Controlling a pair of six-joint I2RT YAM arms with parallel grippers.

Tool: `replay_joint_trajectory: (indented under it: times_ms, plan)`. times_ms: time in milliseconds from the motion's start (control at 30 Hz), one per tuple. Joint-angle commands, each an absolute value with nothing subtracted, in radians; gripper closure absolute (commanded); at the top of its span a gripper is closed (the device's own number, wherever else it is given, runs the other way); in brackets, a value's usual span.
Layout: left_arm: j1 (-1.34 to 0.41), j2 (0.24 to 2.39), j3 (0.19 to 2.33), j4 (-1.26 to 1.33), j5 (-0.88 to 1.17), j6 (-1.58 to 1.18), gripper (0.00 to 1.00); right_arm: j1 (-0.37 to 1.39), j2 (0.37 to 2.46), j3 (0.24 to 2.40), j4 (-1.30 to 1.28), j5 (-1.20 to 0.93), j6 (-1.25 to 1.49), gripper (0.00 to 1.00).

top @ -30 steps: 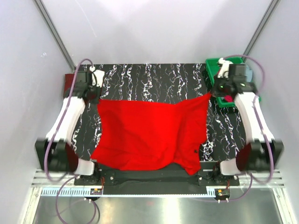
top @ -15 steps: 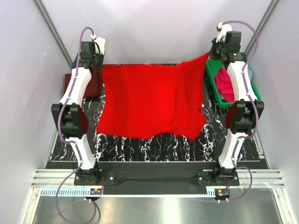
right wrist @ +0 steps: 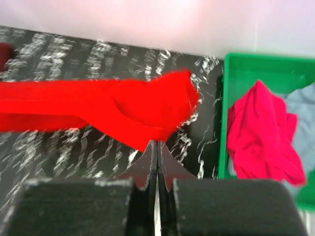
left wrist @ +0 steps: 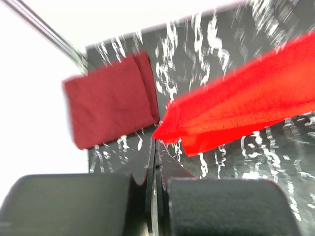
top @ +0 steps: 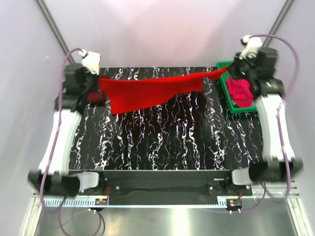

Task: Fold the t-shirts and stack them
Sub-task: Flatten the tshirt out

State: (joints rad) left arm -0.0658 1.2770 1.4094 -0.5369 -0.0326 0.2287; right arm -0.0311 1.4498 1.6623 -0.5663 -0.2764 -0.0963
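Note:
The bright red t-shirt (top: 147, 91) hangs in the air, stretched in a narrow band across the far part of the table. My left gripper (top: 98, 81) is shut on its left corner, and my right gripper (top: 230, 73) is shut on its right corner. In the left wrist view the red cloth (left wrist: 246, 103) runs off to the right from the gripper (left wrist: 156, 140). In the right wrist view the red cloth (right wrist: 123, 108) runs left from the gripper (right wrist: 157, 142). A folded dark maroon t-shirt (left wrist: 110, 105) lies at the far left. A magenta-pink t-shirt (top: 241, 91) and a grey-blue one (right wrist: 302, 113) lie in the tray.
The green plastic tray (top: 243, 111) stands at the far right corner of the black marbled table (top: 162, 142). Grey walls close in the back and both sides. The arm bases sit on a rail at the near edge.
Both arms have swung the red t-shirt from the near half of the table up and back. It was spread wide; now it hangs as a narrow band at the far edge.

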Motion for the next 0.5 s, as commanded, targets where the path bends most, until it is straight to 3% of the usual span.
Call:
replay_joint_trajectory:
  times_ms: [0, 133, 300, 467]
  plan:
    - [-0.066, 1.039, 1.413, -0.524, -0.052, 0.241, 1.00, -0.037, 1.084, 1.618, -0.663, -0.377, -0.146, 1.00]
    - [-0.069, 0.853, 1.485, -0.540, -0.101, 0.279, 1.00, -0.037, 0.911, 1.752, -0.778, -0.350, -0.176, 1.00]
    - [-0.075, 0.945, 1.745, -0.552, -0.235, 0.353, 1.00, -0.037, 1.043, 2.011, -0.763, -0.093, -0.238, 1.00]
    - [-0.075, 1.014, 1.730, -0.422, -0.235, 0.407, 1.00, -0.037, 1.075, 1.892, -0.539, -0.069, -0.298, 1.00]
